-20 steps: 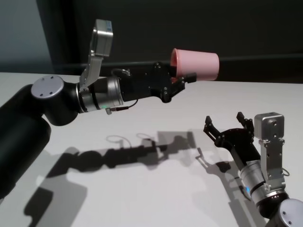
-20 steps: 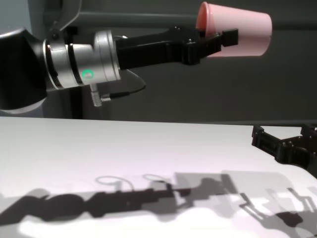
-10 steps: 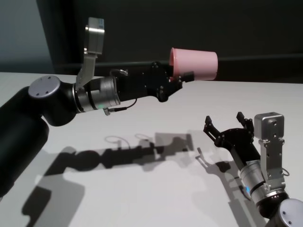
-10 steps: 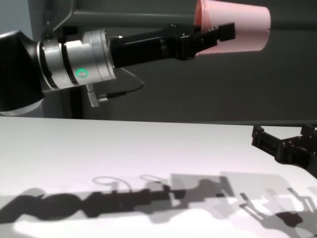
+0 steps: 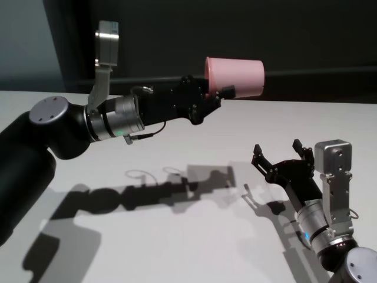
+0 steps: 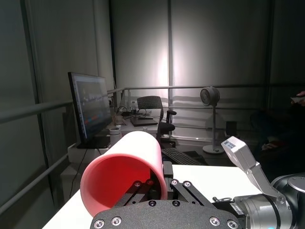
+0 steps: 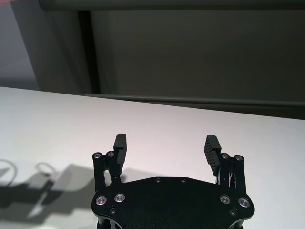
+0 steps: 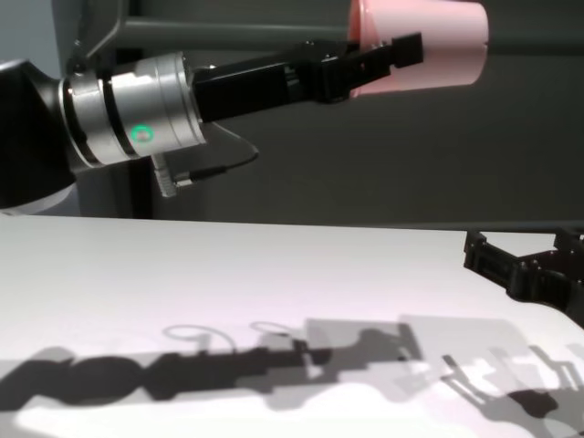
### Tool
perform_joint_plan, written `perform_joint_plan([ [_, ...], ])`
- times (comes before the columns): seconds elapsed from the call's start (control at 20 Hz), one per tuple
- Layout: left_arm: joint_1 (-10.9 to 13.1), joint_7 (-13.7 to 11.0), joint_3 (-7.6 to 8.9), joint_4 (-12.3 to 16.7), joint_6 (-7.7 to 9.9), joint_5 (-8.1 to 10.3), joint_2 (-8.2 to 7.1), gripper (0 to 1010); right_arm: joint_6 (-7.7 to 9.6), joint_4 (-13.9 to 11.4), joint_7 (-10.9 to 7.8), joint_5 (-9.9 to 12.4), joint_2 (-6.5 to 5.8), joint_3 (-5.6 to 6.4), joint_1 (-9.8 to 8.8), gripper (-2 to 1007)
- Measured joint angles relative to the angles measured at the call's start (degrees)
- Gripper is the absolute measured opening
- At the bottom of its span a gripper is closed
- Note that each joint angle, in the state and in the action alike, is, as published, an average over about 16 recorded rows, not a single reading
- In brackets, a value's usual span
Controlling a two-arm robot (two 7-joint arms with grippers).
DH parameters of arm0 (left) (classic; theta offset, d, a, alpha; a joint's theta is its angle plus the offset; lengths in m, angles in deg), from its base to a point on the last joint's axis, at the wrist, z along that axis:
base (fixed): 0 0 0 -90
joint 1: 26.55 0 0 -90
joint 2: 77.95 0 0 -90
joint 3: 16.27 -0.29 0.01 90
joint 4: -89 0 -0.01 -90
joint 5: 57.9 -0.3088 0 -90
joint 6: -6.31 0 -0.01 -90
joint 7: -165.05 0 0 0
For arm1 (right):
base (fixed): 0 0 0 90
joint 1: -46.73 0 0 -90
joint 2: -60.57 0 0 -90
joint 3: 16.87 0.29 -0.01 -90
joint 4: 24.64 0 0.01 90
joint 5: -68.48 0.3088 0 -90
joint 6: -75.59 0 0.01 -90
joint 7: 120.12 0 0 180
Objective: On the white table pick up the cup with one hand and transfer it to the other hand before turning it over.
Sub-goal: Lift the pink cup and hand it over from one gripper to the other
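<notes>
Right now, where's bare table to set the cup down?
Left gripper holds the cup high above the white table. Bare: the wide middle under the left arm, only shadows there, and the far edge. Crowded: the near right corner, where the open right gripper sits.

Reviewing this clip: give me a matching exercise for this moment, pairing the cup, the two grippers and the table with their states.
Things:
1. cup
2. left gripper
3. right gripper
4. white table

States:
A. open and empty, low over the table
B. held on its side, high in the air
C. carries the arms' shadows
D. shut on the cup near its rim

Pairs: 1-B, 2-D, 3-A, 4-C
</notes>
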Motion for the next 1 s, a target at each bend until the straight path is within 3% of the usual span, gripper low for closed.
perform_joint_plan([
  [1.0, 0.5, 0.3, -0.3, 0.8, -0.29, 0.13, -0.89, 47, 0.0, 0.0, 0.0, 0.0, 0.0, 0.0, 0.0, 1002],
])
